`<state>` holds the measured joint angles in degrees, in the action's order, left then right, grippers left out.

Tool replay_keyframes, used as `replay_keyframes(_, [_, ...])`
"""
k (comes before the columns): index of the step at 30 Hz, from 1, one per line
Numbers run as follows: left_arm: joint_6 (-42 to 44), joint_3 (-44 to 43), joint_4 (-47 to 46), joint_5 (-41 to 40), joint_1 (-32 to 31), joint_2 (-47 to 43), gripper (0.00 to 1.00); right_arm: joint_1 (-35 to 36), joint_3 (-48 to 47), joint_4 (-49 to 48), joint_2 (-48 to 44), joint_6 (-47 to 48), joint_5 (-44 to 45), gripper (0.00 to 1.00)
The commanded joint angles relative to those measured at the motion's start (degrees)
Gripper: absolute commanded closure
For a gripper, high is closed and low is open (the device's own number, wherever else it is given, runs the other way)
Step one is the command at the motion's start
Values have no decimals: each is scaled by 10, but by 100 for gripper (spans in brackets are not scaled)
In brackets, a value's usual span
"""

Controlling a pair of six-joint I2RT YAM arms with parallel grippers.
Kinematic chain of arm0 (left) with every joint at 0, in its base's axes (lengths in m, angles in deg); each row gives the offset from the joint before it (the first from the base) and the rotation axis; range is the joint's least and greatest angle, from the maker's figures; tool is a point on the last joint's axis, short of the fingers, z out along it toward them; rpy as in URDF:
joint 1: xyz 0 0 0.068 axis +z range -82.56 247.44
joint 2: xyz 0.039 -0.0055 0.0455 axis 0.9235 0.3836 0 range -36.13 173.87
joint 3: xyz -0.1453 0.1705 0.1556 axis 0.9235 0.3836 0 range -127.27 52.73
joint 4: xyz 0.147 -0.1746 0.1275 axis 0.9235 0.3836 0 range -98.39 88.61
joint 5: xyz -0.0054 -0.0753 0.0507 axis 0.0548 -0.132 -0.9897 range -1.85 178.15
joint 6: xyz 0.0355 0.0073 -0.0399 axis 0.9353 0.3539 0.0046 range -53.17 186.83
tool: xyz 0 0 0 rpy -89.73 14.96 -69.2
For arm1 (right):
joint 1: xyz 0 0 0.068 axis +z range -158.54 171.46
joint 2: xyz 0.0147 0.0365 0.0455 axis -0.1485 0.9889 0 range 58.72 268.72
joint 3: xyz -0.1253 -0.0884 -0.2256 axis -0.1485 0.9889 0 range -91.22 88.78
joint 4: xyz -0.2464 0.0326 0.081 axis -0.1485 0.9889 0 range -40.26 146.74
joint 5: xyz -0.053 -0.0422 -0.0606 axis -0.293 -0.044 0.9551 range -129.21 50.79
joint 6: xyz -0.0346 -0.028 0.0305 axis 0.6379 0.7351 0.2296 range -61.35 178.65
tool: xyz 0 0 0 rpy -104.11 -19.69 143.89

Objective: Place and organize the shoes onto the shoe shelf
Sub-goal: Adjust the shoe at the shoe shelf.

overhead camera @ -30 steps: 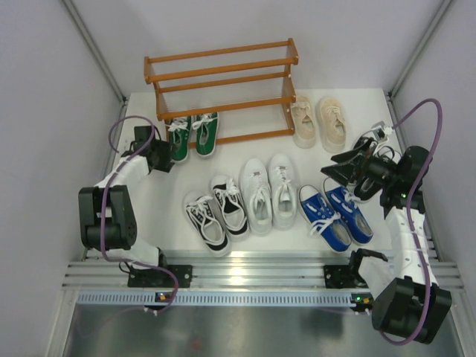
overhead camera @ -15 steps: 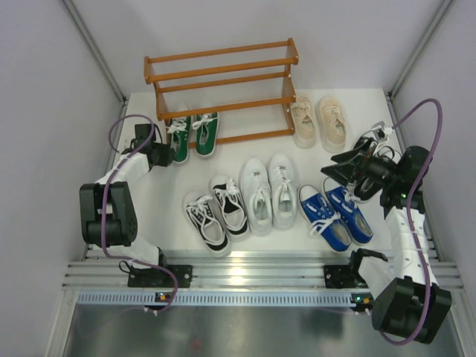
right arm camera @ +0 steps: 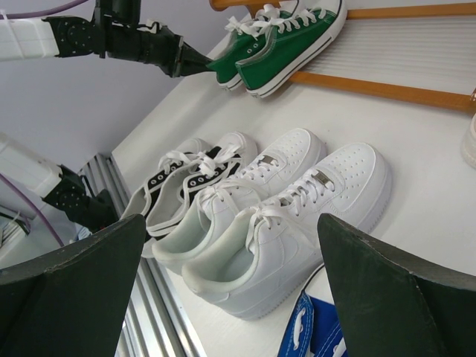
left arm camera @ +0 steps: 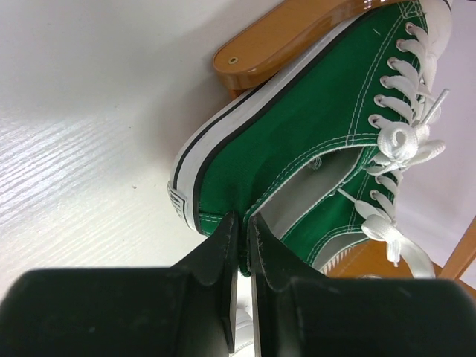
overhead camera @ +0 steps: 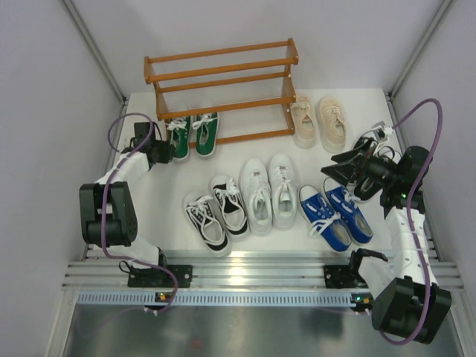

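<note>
shoes first, starting from my left side. my left hand (left arm camera: pixel 242 223) is clenched on the heel rim of the outer green shoe (left arm camera: pixel 297 141). one finger is on the outside and one seems to be inside the opening, with only the cloth between them. this shoe and the second green shoe (overhead camera: pixel 205 134) lie at the left end of the shoe shelf (overhead camera: pixel 223 74), toes in at the lowest tier and heels pointing back to me.

i judge that the step in hand is to seat this pair properly on the bottom rails. to do it well, i should raise the heel only a little and push straight forward and slowly, until the sole rests on both rails. the grip is on thin cloth, so a quick turn could let the shoe twist or slip out. the loose laces (left arm camera: pixel 398 145) hang near the wood and could catch there, so i must watch them.

more to the right, the black-and-white pair (overhead camera: pixel 217 212), the white pair (overhead camera: pixel 268 192) and the blue pair (overhead camera: pixel 336 214) wait in a row on the table (overhead camera: pixel 149 201), apart from the shelf. the beige pair (overhead camera: pixel 318 120) lies just beside the right end of the shelf. my right hand (overhead camera: pixel 335 167) is released, fingers wide, above the blue pair, and it grasps nothing.
</note>
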<state>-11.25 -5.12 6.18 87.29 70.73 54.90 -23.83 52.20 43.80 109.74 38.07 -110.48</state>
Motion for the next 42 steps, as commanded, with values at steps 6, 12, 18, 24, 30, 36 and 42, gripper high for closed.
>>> replay_keyframes(6, [-44, -3, -141, 5, 1, -21, 100, -11, -24, -28, 0, 10, -8, 1])
replay_keyframes(12, [-51, 6, -200, 5, 1, -11, 100, -11, -25, -27, 0, 11, -7, 1])
replay_keyframes(18, [-54, 10, -249, 16, -2, 10, 100, -11, -25, -26, 2, 11, -7, 1])
replay_keyframes(24, [-44, 6, -263, -6, -7, 32, 100, -11, -25, -25, 3, 12, -7, 1])
replay_keyframes(30, [-38, 10, -283, -5, -7, 64, 100, -11, -25, -25, 4, 12, -7, 1])
replay_keyframes(36, [-28, 26, -306, 5, -7, 68, 85, -10, -25, -23, 5, 13, -7, 0])
replay_keyframes(42, [-4, 35, -321, 35, -6, 45, 45, -11, -25, -22, 3, 14, -7, 1])
